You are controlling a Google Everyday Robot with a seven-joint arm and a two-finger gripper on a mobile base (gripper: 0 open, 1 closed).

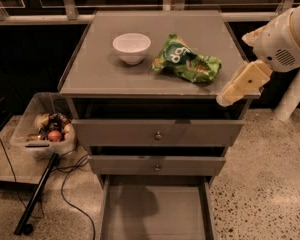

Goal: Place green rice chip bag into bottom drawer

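The green rice chip bag (186, 62) lies on the grey cabinet top (95, 69), right of centre. The bottom drawer (155, 209) is pulled out at the foot of the cabinet, its flat floor bare. My gripper (230, 95) hangs at the cabinet top's front right corner, on a tan link below the white arm (285, 39). It is to the right of and below the bag and does not touch it.
A white bowl (132, 47) stands left of the bag. Two knobbed drawer fronts (158, 134) sit above the open drawer. A clear bin (42, 129) with items, a black pole (35, 194) and cables lie on the floor at left.
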